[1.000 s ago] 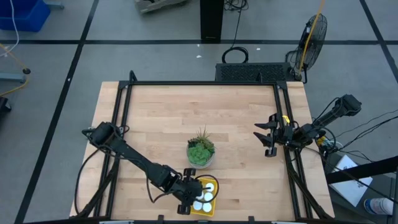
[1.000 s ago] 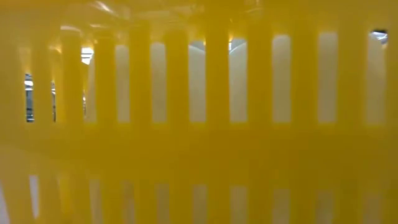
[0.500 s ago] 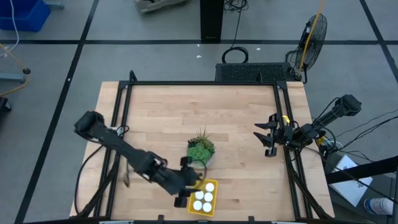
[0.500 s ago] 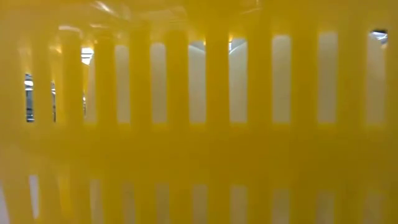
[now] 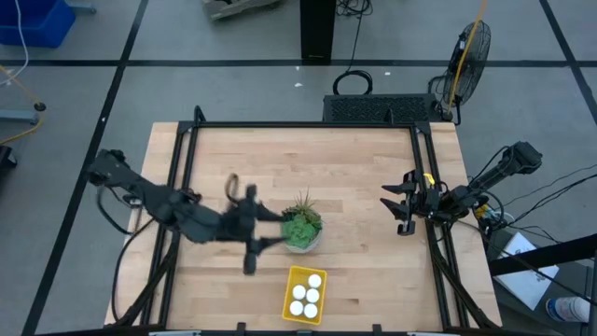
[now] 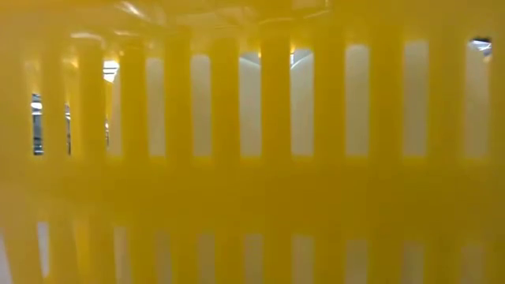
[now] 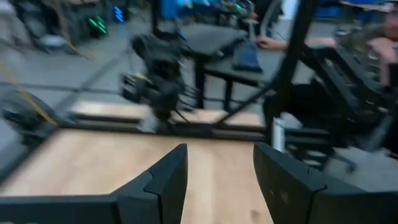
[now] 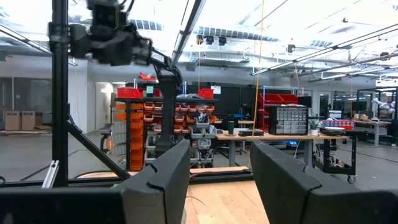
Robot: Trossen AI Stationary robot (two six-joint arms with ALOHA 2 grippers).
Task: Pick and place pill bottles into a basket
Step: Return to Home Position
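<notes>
While pill bottles [image 5: 304, 301] lie in basket [image 5: 289, 295] | left tool [image 7: 219, 152] well apart

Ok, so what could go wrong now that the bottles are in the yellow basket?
Two things, maybe. The left gripper, open, is high above the table, well over the potted plant's height; coming down on the plant could clip the leaves or tip the pot. The yellow basket holding the pill bottles sits close to the front edge of the table, so a bump might push it off. The right gripper waits open at the table's right side, away from both.
</notes>
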